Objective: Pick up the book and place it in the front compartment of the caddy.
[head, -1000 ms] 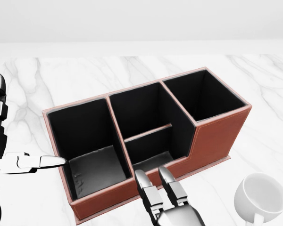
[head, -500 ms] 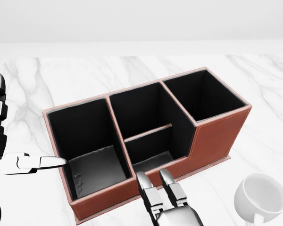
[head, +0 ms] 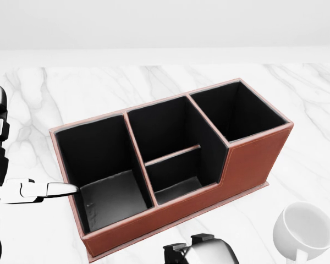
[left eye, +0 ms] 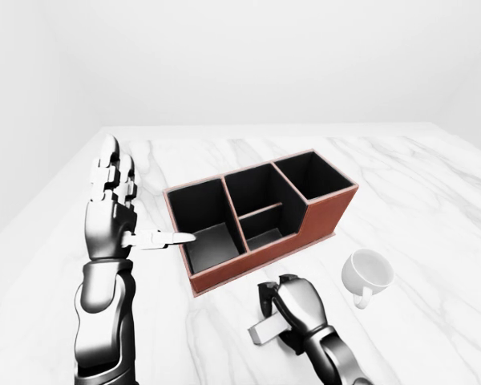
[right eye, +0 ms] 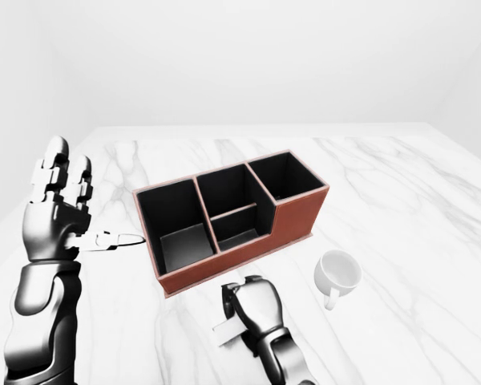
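The brown caddy [left eye: 325, 215] with black compartments stands on the marble table, at the middle of the left-eye view. Its middle section is split by a divider [head: 172, 155] into two small compartments. My left hand [left eye: 138, 204] is open and raised beside the caddy's left end, thumb pointing at the left compartment's rim. My right hand [left eye: 295, 309] is curled into a fist on the table just below the caddy. I see no book clearly in any view; the fist holds something flat and grey.
A white mug [left eye: 367, 273] stands on the table to the right of my right hand, below the caddy's right end. The marble table [left eye: 433, 184] stretches wide around the caddy, its left edge [left eye: 52, 192] close to my left arm.
My right hand's fingers, stretched toward the caddy before, have curled shut and the hand has stayed at the head view's bottom edge. The left hand and caddy have not moved.
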